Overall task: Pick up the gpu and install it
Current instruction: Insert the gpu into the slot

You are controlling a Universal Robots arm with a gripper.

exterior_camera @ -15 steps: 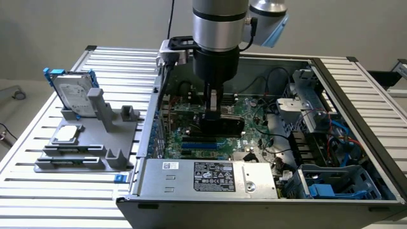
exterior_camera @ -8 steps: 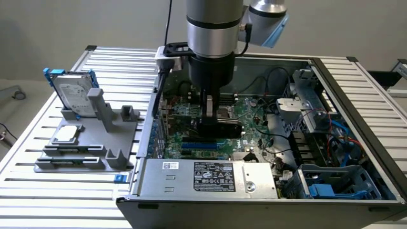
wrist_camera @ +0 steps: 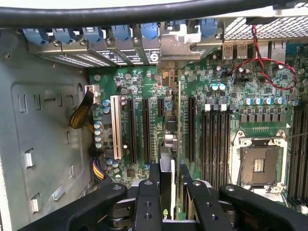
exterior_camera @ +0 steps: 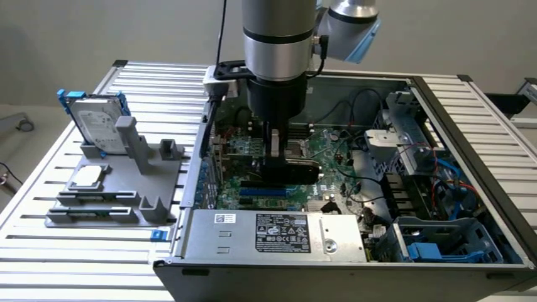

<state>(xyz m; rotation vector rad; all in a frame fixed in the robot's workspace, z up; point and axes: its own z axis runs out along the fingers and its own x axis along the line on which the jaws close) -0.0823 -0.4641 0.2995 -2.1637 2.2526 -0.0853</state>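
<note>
Edge-on in the wrist view, the gpu [wrist_camera: 170,142] shows as a thin green card standing upright over the motherboard [wrist_camera: 231,91]. Its silver end bracket [wrist_camera: 180,48] reaches the rear slot openings of the case. My gripper [wrist_camera: 168,169] is shut on the card's middle, one black finger on each face. In the exterior view, the gripper [exterior_camera: 275,154] reaches down into the open computer case [exterior_camera: 470,132], and the gpu's black cover [exterior_camera: 292,171] shows below the fingers, low over the board. Whether the card's edge sits in a slot is hidden.
Black expansion slots [wrist_camera: 132,130] and a white slot [wrist_camera: 116,127] lie beside the card. Memory slots [wrist_camera: 216,139] and the CPU socket [wrist_camera: 257,163] lie on its other side. A power supply [exterior_camera: 277,236] fills the case front. At the exterior view's left, a grey fixture [exterior_camera: 117,182] holds a blue-framed hard drive [exterior_camera: 94,119].
</note>
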